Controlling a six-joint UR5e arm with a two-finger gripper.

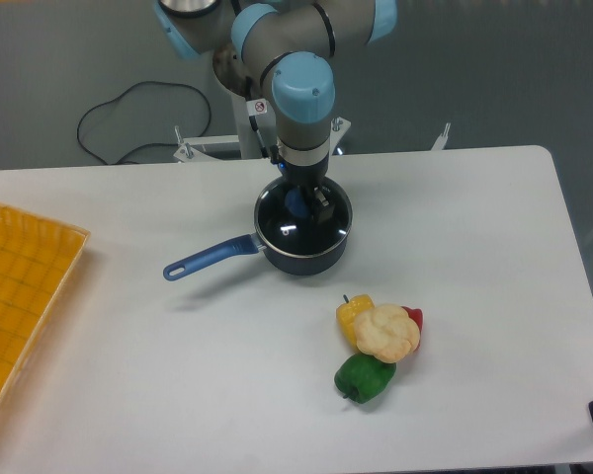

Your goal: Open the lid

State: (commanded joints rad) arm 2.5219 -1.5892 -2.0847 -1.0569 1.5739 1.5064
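You have one lid (301,225) on one saucepan (298,252); your fingers (304,201) sit at its blue knob (296,202), grip unclear. Four vegetables (376,344) lie bunched together.

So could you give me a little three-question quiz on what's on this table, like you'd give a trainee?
1. True or false: the round clear glass lid sits on the dark blue saucepan.
2. Which side of the picture does the long blue handle point to: A left, B right?
3. What flat orange thing lies at the table's left edge?

Key:
1. True; the fingers of the gripper are down at the blue knob.
2. A.
3. The orange plastic tray.
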